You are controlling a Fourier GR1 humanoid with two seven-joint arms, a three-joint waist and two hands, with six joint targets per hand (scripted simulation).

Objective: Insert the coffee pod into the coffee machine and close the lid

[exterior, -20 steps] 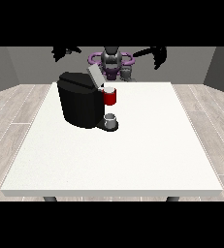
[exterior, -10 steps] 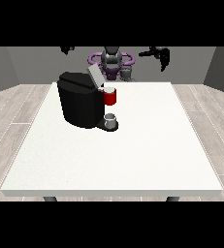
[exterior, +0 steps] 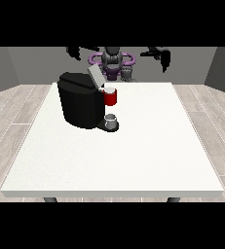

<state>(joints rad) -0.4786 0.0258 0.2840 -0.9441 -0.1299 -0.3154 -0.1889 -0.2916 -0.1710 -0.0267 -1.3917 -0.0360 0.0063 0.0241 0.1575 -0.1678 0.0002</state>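
Both hands hang raised above the table's far edge — the hand at the view's left [exterior: 75, 51], the hand at the view's right [exterior: 161, 55] — fingers drooping, uncurled, holding nothing. The boxy black coffee machine [exterior: 80, 101] stands on the white table [exterior: 133, 155], its grey lid [exterior: 95, 75] tilted open; a small grey cup [exterior: 111, 120] sits on its base. I cannot tell where the pod is.

Stood on white table [exterior: 148, 146]: black coffee machine [exterior: 80, 104], lid [exterior: 95, 77] raised, cup [exterior: 111, 120] beneath; both hands aloft.
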